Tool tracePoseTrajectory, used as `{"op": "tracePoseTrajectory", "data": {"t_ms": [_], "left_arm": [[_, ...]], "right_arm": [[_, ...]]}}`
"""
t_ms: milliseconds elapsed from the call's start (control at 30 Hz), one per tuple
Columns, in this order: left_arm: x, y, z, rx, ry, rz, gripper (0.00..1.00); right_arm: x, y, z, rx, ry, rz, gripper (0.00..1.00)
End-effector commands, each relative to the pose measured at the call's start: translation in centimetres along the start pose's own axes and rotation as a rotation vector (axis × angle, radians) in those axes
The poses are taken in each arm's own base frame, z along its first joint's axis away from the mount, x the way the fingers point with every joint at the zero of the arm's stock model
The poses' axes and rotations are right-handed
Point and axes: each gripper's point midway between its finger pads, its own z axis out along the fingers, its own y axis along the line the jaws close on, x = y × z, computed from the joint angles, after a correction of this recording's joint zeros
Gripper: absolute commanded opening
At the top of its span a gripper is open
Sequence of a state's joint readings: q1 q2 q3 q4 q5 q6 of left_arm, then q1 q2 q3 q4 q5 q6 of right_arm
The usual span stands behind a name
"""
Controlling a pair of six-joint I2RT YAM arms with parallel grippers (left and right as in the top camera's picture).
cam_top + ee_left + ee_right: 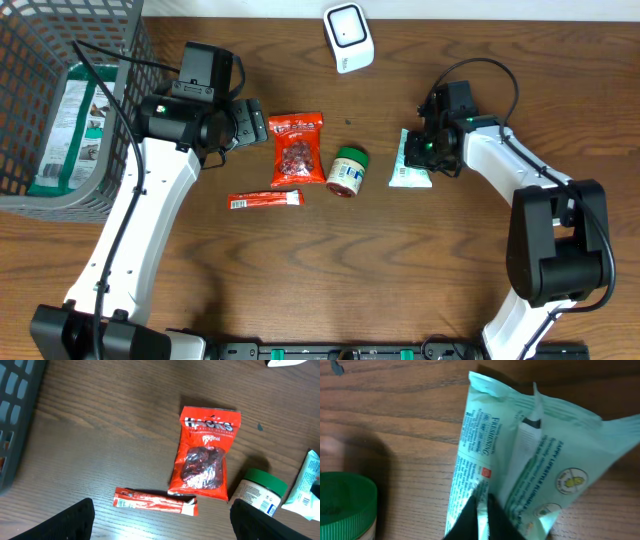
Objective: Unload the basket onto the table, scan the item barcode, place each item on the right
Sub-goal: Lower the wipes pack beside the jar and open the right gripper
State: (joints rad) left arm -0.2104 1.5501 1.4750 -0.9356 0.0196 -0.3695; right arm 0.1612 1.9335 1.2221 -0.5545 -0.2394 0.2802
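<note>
Saw soft, crinkly pale-green film packet [520, 460], flat and oblong, covered in small print, creased and puckered at the grip. Lay on wood-grain table [400, 280] at right side, just beside squat round jar [347, 170] with ribbed green lid. Found right gripper [481, 520] pinched on packet's middle, film caught between dark fingertips [465, 525]. Noted left gripper [250, 125] spread wide, holding nothing, beside glossy red bag [296, 150]. Flat red stick pack [265, 200] near that. Spotted white rounded scanner [348, 37] at far edge, well apart from packet. Grey grid-walled basket [30, 60] at left.
</note>
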Motion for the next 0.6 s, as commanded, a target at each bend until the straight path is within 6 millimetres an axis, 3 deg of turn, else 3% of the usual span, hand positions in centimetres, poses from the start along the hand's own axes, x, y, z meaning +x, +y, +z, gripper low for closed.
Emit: {"op": "tracePoseTrajectory", "data": {"t_ms": [0, 133, 200, 300, 433, 567], "left_arm": [[-0.2, 0.2, -0.5, -0.005, -0.015, 0.001, 0.87], [-0.2, 0.2, -0.5, -0.005, -0.015, 0.001, 0.87], [-0.2, 0.2, -0.5, -0.005, -0.016, 0.001, 0.87], [-0.2, 0.2, -0.5, -0.005, -0.015, 0.001, 0.87], [-0.2, 0.2, -0.5, -0.005, -0.015, 0.001, 0.87], [-0.2, 0.2, -0.5, -0.005, -0.015, 0.001, 0.87]], "right_arm": [[1.7, -2.2, 2.0, 0.093, 0.064, 0.027, 0.10], [-0.6, 1.6, -0.7, -0.097, 0.025, -0.051, 0.20], [-2.7, 3.5, -4.2, -0.174, -0.021, -0.040, 0.22], [-3.4, 3.0, -6.5, -0.140, -0.044, -0.030, 0.19], [-2.5, 0.4, -6.0, -0.002, -0.021, -0.010, 0.12], [0.1, -0.9, -3.3, 0.034, 0.036, -0.006, 0.13]]}}
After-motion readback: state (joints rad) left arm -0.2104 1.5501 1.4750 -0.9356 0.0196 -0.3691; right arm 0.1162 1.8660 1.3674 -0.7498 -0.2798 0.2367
